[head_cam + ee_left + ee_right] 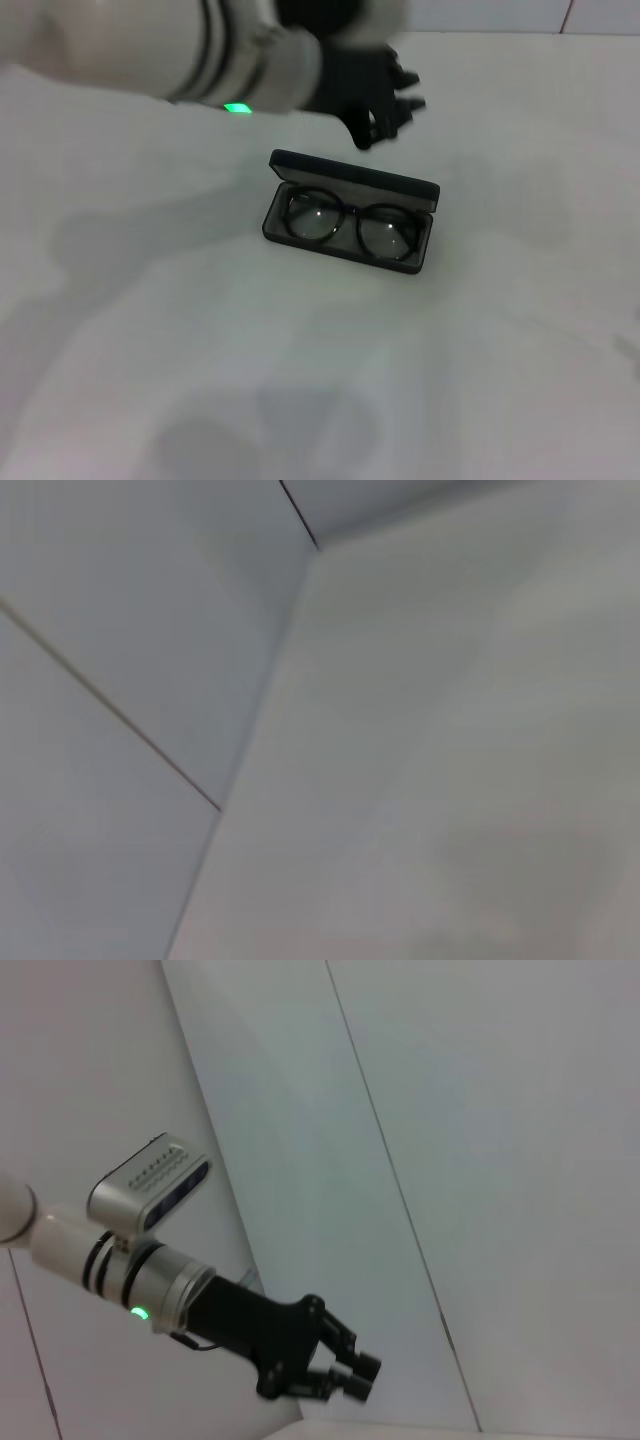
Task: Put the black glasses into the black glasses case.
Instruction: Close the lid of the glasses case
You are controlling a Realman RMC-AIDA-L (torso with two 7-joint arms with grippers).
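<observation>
Glasses-wise, the black glasses (350,222) lie inside the open black glasses case (352,213), lenses up. Above and behind it hangs the left gripper (398,112), fingers spread, holding nothing. Risk: 1 careless descent could clip the raised lid and shove the case.

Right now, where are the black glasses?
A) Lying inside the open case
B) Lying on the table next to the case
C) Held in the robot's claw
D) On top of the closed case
A: the black glasses lie on the grey lining inside the open black glasses case, lid up.
</observation>
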